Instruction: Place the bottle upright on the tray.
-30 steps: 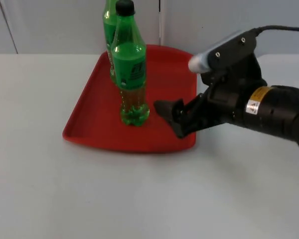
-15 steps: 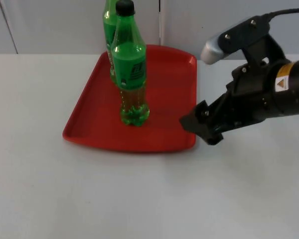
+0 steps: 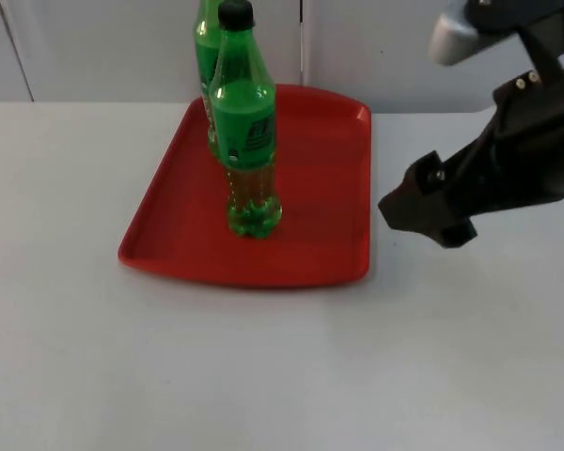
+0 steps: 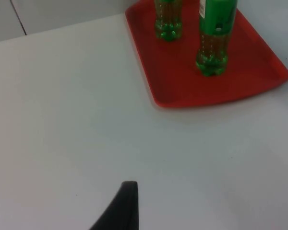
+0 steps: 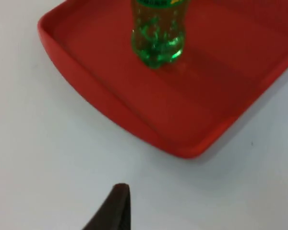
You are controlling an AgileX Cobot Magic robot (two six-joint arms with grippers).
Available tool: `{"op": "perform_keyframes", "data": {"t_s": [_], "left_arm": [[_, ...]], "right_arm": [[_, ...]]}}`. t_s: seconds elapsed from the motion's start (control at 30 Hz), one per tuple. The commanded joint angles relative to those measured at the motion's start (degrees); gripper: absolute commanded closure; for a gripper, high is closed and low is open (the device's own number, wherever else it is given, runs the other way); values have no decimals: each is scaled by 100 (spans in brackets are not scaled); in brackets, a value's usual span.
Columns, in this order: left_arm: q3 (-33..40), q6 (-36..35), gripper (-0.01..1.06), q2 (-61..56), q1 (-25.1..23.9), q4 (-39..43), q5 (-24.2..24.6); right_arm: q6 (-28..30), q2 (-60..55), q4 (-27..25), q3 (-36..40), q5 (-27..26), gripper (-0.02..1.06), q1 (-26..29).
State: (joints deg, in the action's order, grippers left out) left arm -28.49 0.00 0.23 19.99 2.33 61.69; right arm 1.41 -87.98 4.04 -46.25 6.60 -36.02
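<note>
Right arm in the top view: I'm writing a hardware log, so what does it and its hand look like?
The right arm is a chunky, matte black body of blocky segments, with a rounded light grey housing mounted on top near the wrist. The right hand is black too, ending in short angular fingers. No label is visible on it now.

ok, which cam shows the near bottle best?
Top view: the near bottle stands whole, cap to base, upright on the tray. The left wrist view gives its label and base, beside the far bottle; the right wrist view its base.
</note>
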Motion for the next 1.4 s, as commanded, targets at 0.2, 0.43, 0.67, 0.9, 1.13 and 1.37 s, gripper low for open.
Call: {"op": "perform_keyframes", "data": {"t_s": [0.2, 0.43, 0.67, 0.9, 1.13, 1.37], "left_arm": [[22, 0, 0, -23, 33, -32, -11], [22, 0, 0, -23, 33, -32, -11], [22, 0, 0, -23, 33, -32, -11], [22, 0, 0, -23, 33, -22, -11], [22, 0, 0, -23, 33, -22, -11], [22, 0, 0, -23, 33, -22, -11]], "right_arm": [[-100, 601, -140, 2, 1052, -1, 20], [-227, 1147, -214, 2, 1223, -1, 20], [-227, 2106, -312, 2, 1831, -1, 20], [-227, 3036, -312, 119, 2146, -1, 20], [-204, 4073, -312, 704, 2162, -1, 20], [-190, 5226, -312, 1273, 2234, -1, 20]]}}
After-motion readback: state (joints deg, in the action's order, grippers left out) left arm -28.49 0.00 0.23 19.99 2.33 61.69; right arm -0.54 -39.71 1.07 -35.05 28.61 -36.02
